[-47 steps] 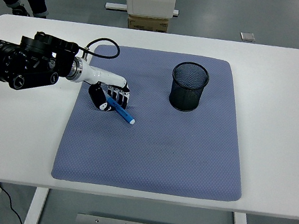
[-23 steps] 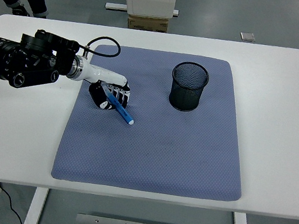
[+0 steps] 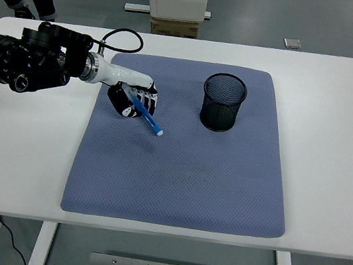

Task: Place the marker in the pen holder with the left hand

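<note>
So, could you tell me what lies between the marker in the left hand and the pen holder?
Only bare blue-grey mat. In the head view, nothing sits between the marker, held by the left hand, and the mesh pen holder.

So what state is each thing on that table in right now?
Left hand: fingers curled around the marker, over the mat's far-left part.
Marker: blue, held tilted, free end pointing down to the right, not in the holder.
Holder: black mesh, upright on the mat, nothing visible inside.
Mat: flat on the table.
Right hand: not in view.
</note>
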Motion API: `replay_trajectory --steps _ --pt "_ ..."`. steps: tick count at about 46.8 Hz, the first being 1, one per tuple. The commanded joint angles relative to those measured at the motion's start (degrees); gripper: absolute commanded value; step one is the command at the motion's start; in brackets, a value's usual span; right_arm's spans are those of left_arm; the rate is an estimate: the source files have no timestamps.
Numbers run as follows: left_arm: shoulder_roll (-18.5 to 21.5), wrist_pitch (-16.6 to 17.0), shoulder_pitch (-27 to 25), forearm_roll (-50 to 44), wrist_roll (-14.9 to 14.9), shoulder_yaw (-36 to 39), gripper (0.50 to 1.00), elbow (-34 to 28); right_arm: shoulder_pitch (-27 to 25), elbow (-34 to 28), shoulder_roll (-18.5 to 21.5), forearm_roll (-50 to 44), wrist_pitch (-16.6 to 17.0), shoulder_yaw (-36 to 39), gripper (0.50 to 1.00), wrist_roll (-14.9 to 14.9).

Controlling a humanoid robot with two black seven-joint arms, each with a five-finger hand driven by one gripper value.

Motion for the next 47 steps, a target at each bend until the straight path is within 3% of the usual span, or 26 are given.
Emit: replay_trajectory --steps 1,25,47 --pt "0.0 0.0 -0.3 -1.0 0.0 0.0 0.500 0.0 0.0 0.0 0.0 0.0 0.1 0.0 1.000 0.0" --pt "0.3 -0.2 -5.5 -7.1 0.0 -2.6 0.500 0.0 0.0 0.0 0.0 0.0 0.1 0.0 1.000 0.0" --pt "-2.4 -0.1 -5.4 -11.2 0.2 -7.7 0.500 0.0 0.0 0.0 0.0 0.0 0.0 0.0 1.000 0.0"
